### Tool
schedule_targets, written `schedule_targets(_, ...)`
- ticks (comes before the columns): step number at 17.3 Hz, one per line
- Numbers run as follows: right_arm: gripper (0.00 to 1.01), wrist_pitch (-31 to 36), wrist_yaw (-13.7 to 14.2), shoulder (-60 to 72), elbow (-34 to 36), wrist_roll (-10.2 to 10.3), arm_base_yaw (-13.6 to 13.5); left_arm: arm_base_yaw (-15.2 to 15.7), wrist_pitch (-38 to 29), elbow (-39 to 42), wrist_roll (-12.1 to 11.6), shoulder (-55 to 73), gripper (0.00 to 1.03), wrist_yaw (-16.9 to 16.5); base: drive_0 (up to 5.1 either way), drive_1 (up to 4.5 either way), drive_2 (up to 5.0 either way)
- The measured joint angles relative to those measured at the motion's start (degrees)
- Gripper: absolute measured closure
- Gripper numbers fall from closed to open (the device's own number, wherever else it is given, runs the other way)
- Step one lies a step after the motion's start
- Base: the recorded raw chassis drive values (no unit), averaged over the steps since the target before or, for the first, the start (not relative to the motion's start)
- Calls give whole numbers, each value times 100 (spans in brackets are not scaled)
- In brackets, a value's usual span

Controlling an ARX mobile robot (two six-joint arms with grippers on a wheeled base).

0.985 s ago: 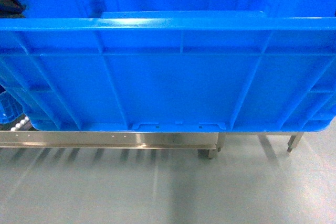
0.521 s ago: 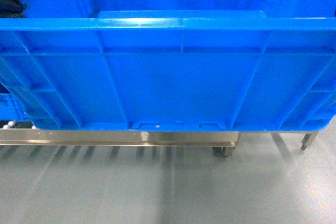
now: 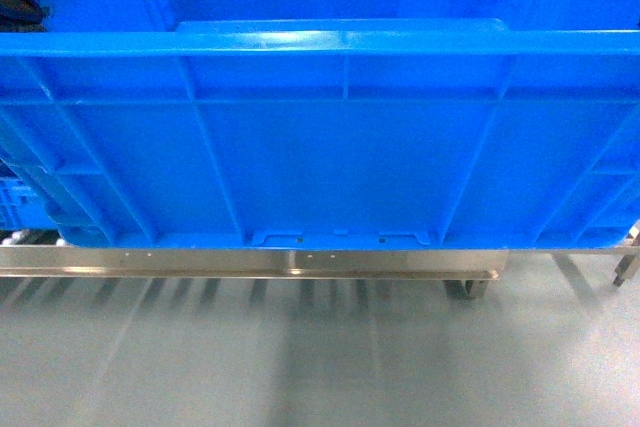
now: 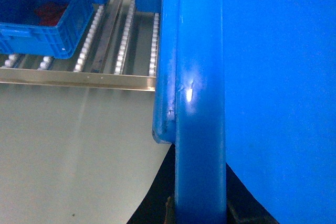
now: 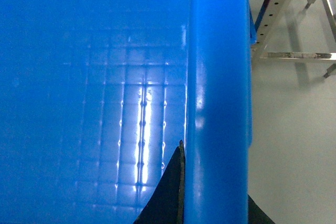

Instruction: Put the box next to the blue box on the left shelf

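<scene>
Ahead and left of the left gripper [image 4: 198, 211]: the left shelf [image 4: 100, 80], roller rails exposed, with the blue box [image 4: 44, 19] resting on them, well apart from the carried load. The left gripper is clamped over the rim of the box [image 3: 330, 137]; only dark finger parts show at the rim. The box is held off the floor between both arms, close before the rack's front rail. The right gripper [image 5: 181, 203] is likewise closed over the opposite rim.

Assessment: rigid, bulky, smooth plastic, probably light; rolled rims are the sound holds, both kept level.
</scene>
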State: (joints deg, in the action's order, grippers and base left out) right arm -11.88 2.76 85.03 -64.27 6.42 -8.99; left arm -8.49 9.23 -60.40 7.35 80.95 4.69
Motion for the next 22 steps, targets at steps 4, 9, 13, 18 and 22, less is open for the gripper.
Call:
schedule_targets(4,95,-7,-2,0,0,2,0,0,11,0,-2,0,97,0,-492,244,244)
schedule_targets(9,95,17,0,0,0,-2,0,-2,-11,0,0,0,97,-4,-490,246,246)
schedule_targets(13,95,9,2,0,0,2,0,-2,-22,0,-4,0,97,-4,-494,242,242)
schedule_targets(18,95,31,15,0,0,11,-68,48,2,0,-22,-9,97,0,-98,49,49)
schedule_targets(22,95,0,17,0,0,15,-33,33,-9,0,-20,-9,97,-20,0,0,0)
